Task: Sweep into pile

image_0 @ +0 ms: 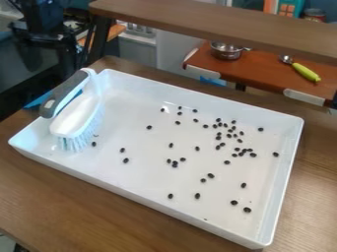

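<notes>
Brush [74, 118] in tray [141, 193], apart from claw [50, 51]; beans [229, 136] farther.

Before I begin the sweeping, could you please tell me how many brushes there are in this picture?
1. The brush is at the left end of the white tray, with its bristles pointing down and its grey grip on the upper side.
</notes>
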`<action>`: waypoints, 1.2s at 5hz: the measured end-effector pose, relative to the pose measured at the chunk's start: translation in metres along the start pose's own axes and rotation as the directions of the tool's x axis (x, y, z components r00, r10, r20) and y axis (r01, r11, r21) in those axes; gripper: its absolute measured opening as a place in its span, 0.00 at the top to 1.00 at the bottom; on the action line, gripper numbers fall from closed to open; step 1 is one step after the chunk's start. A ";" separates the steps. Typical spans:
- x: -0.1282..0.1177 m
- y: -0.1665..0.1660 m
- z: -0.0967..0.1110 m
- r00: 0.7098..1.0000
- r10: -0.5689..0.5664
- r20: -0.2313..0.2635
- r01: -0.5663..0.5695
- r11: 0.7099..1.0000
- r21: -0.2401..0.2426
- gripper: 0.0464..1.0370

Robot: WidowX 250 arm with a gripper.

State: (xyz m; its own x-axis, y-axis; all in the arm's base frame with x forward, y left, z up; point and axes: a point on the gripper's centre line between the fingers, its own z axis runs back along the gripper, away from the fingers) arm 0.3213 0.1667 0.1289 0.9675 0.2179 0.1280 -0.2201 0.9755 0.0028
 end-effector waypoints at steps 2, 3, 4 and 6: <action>0.005 -0.005 -0.005 0.998 0.059 0.019 -0.060 0.995 0.081 0.04; 0.002 -0.003 -0.016 0.998 0.064 -0.005 -0.064 0.994 0.088 0.04; 0.000 -0.003 -0.024 0.997 0.072 -0.029 -0.069 0.994 0.083 0.04; -0.005 0.000 -0.041 0.993 0.074 -0.090 -0.069 0.996 0.050 0.05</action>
State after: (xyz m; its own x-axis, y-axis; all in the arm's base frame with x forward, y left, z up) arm 0.3213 0.1670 0.0880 0.9559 0.2911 0.0380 -0.2926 0.9552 0.0435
